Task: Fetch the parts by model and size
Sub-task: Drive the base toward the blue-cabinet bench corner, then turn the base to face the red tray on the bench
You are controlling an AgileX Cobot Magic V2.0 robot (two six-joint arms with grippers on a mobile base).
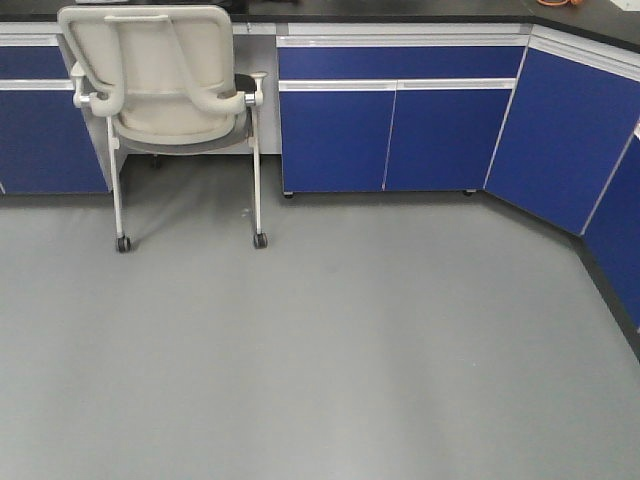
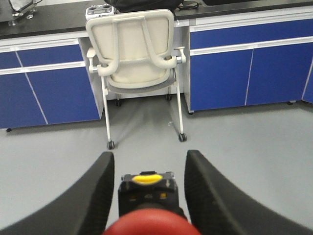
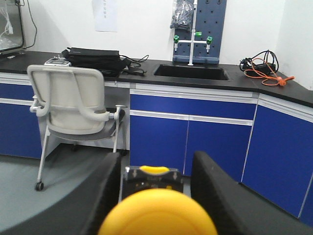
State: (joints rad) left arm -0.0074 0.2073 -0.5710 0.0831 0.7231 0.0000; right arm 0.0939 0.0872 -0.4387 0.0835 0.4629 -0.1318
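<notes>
Checker: Left side, quick.
Op: My left gripper [image 2: 149, 155] has the red switch [image 2: 147, 198] pinched between its jaws. The black base points away and the red cap is a blur right at the lens. It hangs in the air over the grey floor [image 1: 320, 350].
Checker: Right?
Op: Same deal. My right gripper [image 3: 157, 159] jaws clamp the yellow switch [image 3: 156, 205]. The cap is huge and out of focus, and the base points at the blue cabinets [image 1: 400, 130].
Checker: Front view?
Op: Floor, cabinets, and a white chair [image 1: 165, 80] on castors, back toward me. The right wrist view also catches a sink [image 3: 190, 72] in the black counter [image 3: 234, 81] and an orange cable [image 3: 274, 77] near the corner.
</notes>
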